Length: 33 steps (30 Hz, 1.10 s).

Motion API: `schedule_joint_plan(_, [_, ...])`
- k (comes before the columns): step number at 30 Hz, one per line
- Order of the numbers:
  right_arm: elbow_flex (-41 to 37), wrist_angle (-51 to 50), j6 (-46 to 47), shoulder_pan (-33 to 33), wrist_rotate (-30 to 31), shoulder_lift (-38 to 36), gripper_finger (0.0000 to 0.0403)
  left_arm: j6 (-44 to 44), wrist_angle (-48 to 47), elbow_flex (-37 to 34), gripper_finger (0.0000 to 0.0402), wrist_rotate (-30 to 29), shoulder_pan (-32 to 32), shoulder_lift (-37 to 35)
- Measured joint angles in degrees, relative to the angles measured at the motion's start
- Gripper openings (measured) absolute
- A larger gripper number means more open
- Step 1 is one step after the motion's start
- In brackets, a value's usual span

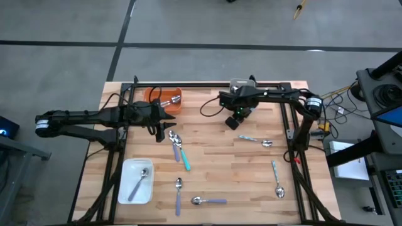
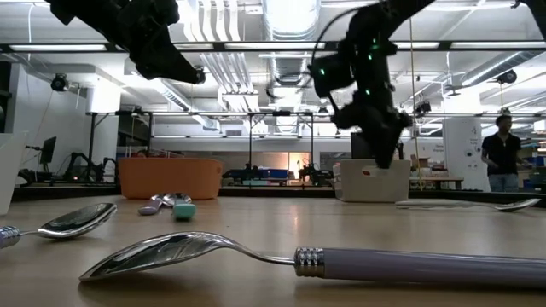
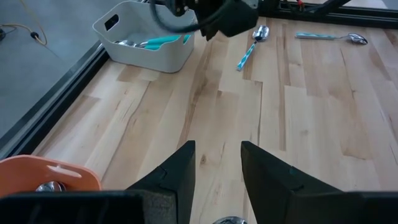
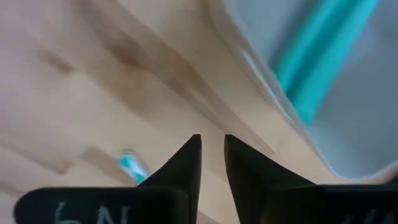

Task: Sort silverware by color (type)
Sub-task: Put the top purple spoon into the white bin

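Closest to the low camera lies a lavender-handled spoon flat on the wooden table, bowl up, with a second spoon beside it at the frame's edge.

From above, the right gripper hangs over the far middle of the table, just beside the grey tray. Its wrist view shows the two dark fingers drawn near each other with only a thin gap and nothing between them. Just ahead of those tips sits the grey tray's wall, and inside it a teal spoon handle; a bit of teal shows on the wood to one side of the jaws.

The left gripper hovers off the table, near the orange tray, which holds a spoon. Its fingers stand apart and hold nothing; bare wood lies between them. Ahead of these jaws are the grey tray with teal spoons in it, a teal-handled spoon on the table, and another spoon farther off.

Loose on the table are two spoons just below the left gripper, one with a teal handle; a spoon below the right gripper; a pale-handled one toward the right edge; and two lavender ones at the near side. A white tray at the near left holds one pale-handled spoon.
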Motion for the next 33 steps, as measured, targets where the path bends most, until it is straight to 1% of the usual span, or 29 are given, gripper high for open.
schedule_joint_plan(4, [-3.1,-0.62,0.28,-2.86,0.34,0.0,0.0043,0.0,-0.02,0.0,0.0109,0.0,-0.01,0.0])
schedule_joint_plan(9, [-4.58,-0.62,0.62,-5.33,3.3,-0.04,0.0031,0.0,0.03,0.0,0.0109,0.0,0.0,0.0])
schedule_joint_plan(14, [-4.63,-0.56,2.73,-5.62,3.81,-0.14,0.0028,0.0,0.03,0.0,0.0109,0.0,-0.01,0.0])
schedule_joint_plan(17, [-4.63,-0.88,5.56,-4.3,2.42,-0.51,0.0028,0.0,0.05,0.0,0.0109,0.01,-0.01,0.0])
schedule_joint_plan(20, [-4.63,-0.52,9.46,-0.75,0.58,-1.2,0.0028,0.05,0.07,0.02,0.0109,0.0,0.01,0.0])
schedule_joint_plan(23, [-4.65,0.93,13.53,4.4,2.03,-2.19,0.0028,0.23,0.11,0.0,0.0109,0.0,0.01,0.0])
schedule_joint_plan(26, [-4.65,4.92,16.9,10.42,3.8,-2.89,0.0028,0.23,0.2,0.01,0.0109,0.0,0.01,0.0])
schedule_joint_plan(29, [-4.82,12.74,16.62,16.28,4.83,-2.93,0.0028,0.23,0.18,0.01,0.0109,-0.3,0.01,0.0])
schedule_joint_plan(31, [-5.29,20.72,14.56,19.9,6.46,-2.93,0.0028,0.16,0.18,0.0,0.0109,-0.37,0.01,0.0])
schedule_joint_plan(33, [-6.01,30.2,10.54,23.0,7.21,-2.93,0.0028,-0.04,0.18,-0.03,0.0109,-0.37,0.01,0.0])
